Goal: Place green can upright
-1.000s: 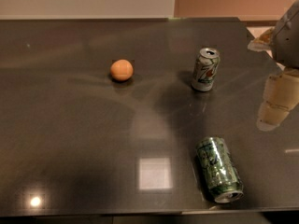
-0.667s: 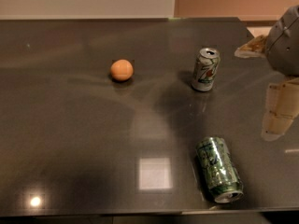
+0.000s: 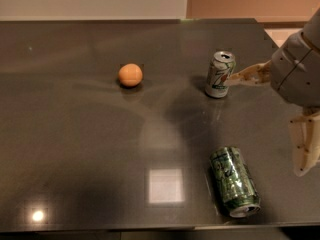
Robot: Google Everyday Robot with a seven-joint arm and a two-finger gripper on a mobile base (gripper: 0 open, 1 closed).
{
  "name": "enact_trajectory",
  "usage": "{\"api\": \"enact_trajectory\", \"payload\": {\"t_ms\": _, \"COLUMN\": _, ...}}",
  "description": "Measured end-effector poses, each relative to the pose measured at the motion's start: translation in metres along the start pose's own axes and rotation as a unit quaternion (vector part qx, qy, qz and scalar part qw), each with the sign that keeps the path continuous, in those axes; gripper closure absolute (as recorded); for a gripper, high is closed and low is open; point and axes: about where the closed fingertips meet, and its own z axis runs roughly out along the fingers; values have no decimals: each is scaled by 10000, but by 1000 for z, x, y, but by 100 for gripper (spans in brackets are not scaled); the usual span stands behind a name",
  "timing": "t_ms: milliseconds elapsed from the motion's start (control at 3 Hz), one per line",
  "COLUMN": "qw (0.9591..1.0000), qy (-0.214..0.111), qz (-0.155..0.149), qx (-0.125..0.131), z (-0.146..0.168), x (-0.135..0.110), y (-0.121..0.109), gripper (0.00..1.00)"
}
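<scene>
1. At the near right of the surface (image 3: 75,149), the green can (image 3: 234,181) lies on its side with one silver end toward the near edge. It rests on its curved wall, so the task is judged not yet done.
2. End effector (image 3: 266,127): at the right edge, above the surface, its two pale fingers spread wide apart and holding nothing. One finger reaches left and the other hangs down, right of the green can. The spread suits straddling a can body.
3. Pale can (image 3: 220,74): upright, farther back. The leftward fingertip is just beside it; whether they touch cannot be told. It is not the target.
4. Orange ball (image 3: 130,75): left of both cans and well apart from them, so it is likely no obstacle.
5. Judgement: the next move calls for closing across the lying can's width and then tipping it onto an end. Its round wall may roll.
</scene>
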Motion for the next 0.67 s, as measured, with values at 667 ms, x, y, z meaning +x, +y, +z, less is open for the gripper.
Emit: {"api": "enact_trajectory", "payload": {"t_ms": 667, "qw": 9802, "qy": 72, "qz": -1896, "qx": -563, "z": 31, "x": -21, "y": 38, "gripper": 0}}
